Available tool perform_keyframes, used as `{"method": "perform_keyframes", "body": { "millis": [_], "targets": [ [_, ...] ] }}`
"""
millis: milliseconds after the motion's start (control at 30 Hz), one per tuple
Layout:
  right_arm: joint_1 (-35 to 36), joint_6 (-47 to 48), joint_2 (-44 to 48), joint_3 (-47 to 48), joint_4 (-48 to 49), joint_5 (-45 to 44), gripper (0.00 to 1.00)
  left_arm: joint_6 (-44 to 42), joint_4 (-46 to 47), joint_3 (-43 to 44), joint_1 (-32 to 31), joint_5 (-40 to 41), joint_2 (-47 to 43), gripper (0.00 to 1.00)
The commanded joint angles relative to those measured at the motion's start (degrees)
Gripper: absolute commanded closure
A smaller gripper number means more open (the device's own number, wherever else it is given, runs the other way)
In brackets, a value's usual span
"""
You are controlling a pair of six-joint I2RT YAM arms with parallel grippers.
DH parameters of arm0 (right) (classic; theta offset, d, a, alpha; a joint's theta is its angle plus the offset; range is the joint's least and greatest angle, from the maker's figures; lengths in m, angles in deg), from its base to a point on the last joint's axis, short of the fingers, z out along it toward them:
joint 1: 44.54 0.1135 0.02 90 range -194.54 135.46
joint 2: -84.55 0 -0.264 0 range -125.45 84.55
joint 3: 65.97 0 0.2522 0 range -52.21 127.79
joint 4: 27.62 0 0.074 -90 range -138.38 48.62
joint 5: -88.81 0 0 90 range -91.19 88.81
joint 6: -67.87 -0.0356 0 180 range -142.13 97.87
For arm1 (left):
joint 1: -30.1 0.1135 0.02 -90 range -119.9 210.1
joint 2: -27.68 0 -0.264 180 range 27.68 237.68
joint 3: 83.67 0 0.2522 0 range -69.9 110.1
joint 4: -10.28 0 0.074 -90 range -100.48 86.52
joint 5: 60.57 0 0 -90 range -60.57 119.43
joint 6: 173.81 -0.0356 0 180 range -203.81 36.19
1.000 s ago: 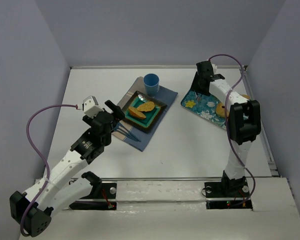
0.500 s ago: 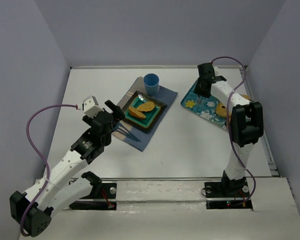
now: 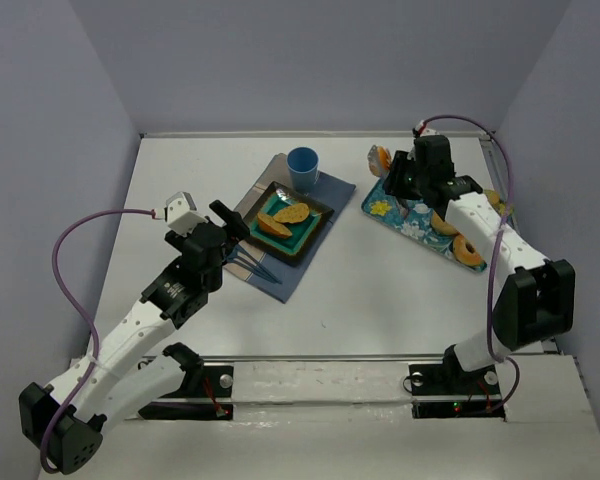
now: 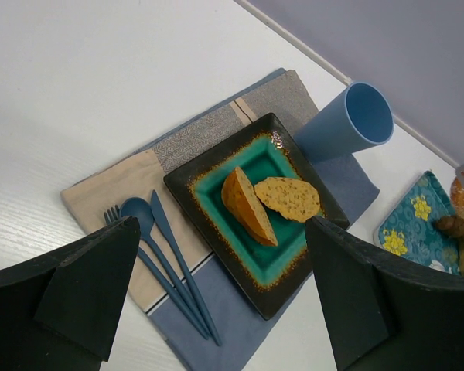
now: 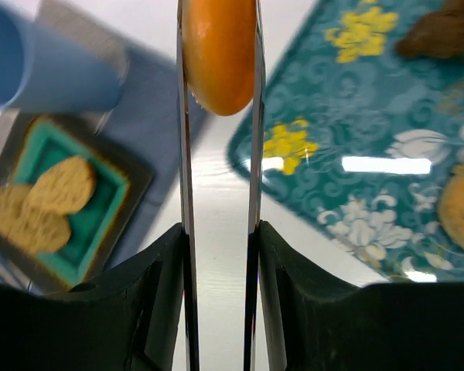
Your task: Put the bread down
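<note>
An orange bread roll (image 5: 219, 58) is clamped between the arms of metal tongs, which my right gripper (image 5: 218, 23) holds squeezed. In the top view the roll (image 3: 380, 157) hangs above the far left corner of the blue floral tray (image 3: 400, 216). A black and teal square plate (image 4: 220, 151) lies on a placemat (image 3: 291, 277) with two bread slices (image 4: 251, 207) on it. My left gripper (image 4: 224, 309) hovers open over the placemat's near side with nothing between its fingers.
A blue cup (image 3: 303, 167) stands behind the plate. A blue fork, spoon and knife (image 4: 151, 247) lie left of the plate. More pastries rest on the tray: a ring-shaped one (image 3: 468, 248) and a brown one (image 5: 445, 35). Walls enclose the table.
My right gripper has squeezed the tongs closed on the bread roll, lifted it off the tray and swung left. The right arm has stretched out. The left arm has not moved.
</note>
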State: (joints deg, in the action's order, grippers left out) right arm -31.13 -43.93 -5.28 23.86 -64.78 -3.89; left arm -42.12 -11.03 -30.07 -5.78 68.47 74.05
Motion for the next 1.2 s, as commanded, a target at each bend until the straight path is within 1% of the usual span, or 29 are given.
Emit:
{"method": "perform_keyframes", "body": {
  "millis": [0,67,100,167,233,333,400,433,467,600,700,833,900,1000,1167],
  "targets": [
    [9.5,10.71,6.06,-3.38,8.28,12.01,0.67,0.41,2.37,-0.28,0.19,1.56,-1.1,0.01],
    [12.5,12.65,6.24,-3.74,8.37,13.33,0.66,0.32,2.28,-0.37,0.19,1.38,-1.19,0.01],
    [15.13,14.4,5.54,-3.57,8.37,15.16,0.66,0.41,2.37,-0.46,0.19,1.3,-1.37,0.01],
    [17.6,16.61,4.31,-2.95,8.37,17.19,0.66,0.41,2.45,-0.55,0.19,1.12,-1.28,0.01],
    [20.93,18.89,1.94,-1.11,8.28,17.2,0.65,0.23,2.45,-0.55,0.19,1.03,-1.37,0.01],
    [23.15,20.48,-1.4,1.44,8.28,17.55,0.65,0.23,2.45,-0.55,0.19,0.77,-1.37,0.01],
    [24.38,20.66,-6.83,4.77,7.93,16.15,0.65,0.14,2.37,-0.55,0.19,0.77,-1.46,0.01],
    [24.38,20.66,-6.86,6.0,7.49,15.36,0.64,0.23,2.45,-0.55,0.19,0.68,-1.46,0.01],
    [24.91,20.66,-9.64,8.37,6.88,14.22,0.64,0.14,2.45,-0.63,0.19,0.77,-1.54,0.01],
    [25.43,20.66,-15.89,13.56,5.74,7.64,0.61,0.14,2.63,-0.72,0.19,0.68,-1.63,0.01],
    [25.44,21.19,-19.85,17.51,4.24,5.0,0.6,0.14,3.07,-0.99,0.19,0.68,-1.55,0.01],
    [25.44,22.77,-23.02,20.6,3.71,-0.1,0.56,-0.03,3.16,-0.81,0.19,0.77,-0.93,0.01],
    [25.44,23.38,-24.08,21.31,3.01,0.15,0.53,-0.03,3.24,-0.64,0.19,1.03,-0.67,0.01],
    [25.97,23.82,-24.26,20.96,2.66,2.25,0.51,-0.03,3.24,-0.64,0.19,1.12,-0.49,0.01],
    [26.49,24.35,-23.56,20.26,1.78,2.26,0.47,-0.12,3.33,-0.72,0.19,1.47,-0.32,0.01]
  ]
}}
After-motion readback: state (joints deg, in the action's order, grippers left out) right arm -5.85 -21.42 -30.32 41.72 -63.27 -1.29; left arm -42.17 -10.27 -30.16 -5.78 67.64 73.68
